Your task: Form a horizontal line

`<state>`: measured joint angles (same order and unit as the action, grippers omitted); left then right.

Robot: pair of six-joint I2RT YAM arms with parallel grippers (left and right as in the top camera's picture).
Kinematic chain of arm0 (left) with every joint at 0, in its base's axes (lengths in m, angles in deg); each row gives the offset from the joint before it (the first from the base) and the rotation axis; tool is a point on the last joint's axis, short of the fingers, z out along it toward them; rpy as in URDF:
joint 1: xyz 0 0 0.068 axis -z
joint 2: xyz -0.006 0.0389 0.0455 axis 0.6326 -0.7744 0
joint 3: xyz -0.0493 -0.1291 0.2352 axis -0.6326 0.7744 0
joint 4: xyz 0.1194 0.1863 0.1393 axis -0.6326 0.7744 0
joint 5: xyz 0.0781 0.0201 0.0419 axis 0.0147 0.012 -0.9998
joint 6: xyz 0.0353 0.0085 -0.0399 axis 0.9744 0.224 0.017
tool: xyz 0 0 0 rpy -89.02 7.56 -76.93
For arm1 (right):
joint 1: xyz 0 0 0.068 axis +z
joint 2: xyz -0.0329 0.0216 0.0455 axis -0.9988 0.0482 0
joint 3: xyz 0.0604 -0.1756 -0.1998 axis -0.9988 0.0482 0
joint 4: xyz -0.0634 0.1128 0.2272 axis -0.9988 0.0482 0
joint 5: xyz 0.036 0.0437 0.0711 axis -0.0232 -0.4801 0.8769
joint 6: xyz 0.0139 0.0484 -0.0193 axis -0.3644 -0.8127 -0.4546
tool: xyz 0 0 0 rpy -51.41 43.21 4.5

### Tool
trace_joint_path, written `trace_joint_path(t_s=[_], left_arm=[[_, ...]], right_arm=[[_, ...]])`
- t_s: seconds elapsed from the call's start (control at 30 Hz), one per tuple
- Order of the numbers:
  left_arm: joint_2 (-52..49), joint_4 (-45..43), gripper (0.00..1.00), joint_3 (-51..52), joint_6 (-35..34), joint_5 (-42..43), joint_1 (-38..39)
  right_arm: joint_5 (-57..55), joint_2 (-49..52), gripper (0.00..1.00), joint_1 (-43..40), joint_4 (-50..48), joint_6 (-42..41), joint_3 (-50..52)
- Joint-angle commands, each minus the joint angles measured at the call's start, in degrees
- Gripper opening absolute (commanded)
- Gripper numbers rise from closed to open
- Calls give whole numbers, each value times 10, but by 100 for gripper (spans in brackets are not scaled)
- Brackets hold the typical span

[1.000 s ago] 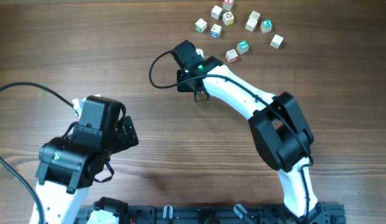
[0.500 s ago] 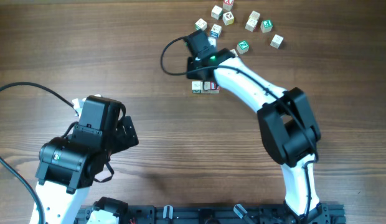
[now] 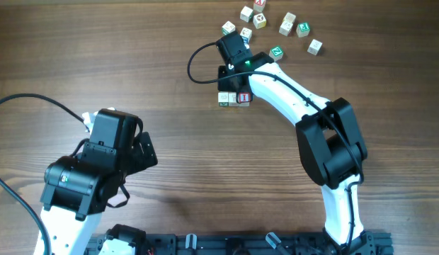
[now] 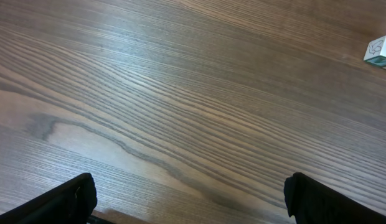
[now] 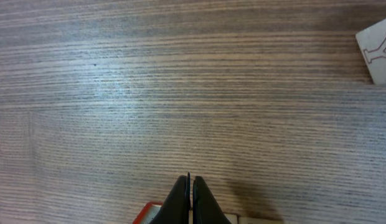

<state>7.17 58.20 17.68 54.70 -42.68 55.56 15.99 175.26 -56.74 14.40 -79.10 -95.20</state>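
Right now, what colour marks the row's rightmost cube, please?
Red; the rightmost cube shows best overhead.

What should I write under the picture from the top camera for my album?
The right gripper, shut, hangs just above a row of three letter cubes; loose cubes lie scattered nearby.

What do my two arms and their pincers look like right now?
Both are white links with bulky black joint housings. The right arm has a green light by the wrist and a looping black cable; the left arm trails a long black cable. The left pincer and right pincer have black fingers.
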Motion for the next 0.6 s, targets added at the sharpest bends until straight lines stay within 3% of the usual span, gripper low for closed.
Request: trace_joint_path(t_s=[0.0, 0.23, 0.57], left_arm=[[2, -1, 100, 2, -8, 2, -5], [2, -1, 100, 2, -8, 2, -5], [2, -1, 100, 2, -8, 2, -5]], right_arm=[[19, -8, 5, 1, 8, 10, -13], [-118, -8, 5, -12, 14, -15, -13], [-91, -8, 5, -23, 126, -68, -13]])
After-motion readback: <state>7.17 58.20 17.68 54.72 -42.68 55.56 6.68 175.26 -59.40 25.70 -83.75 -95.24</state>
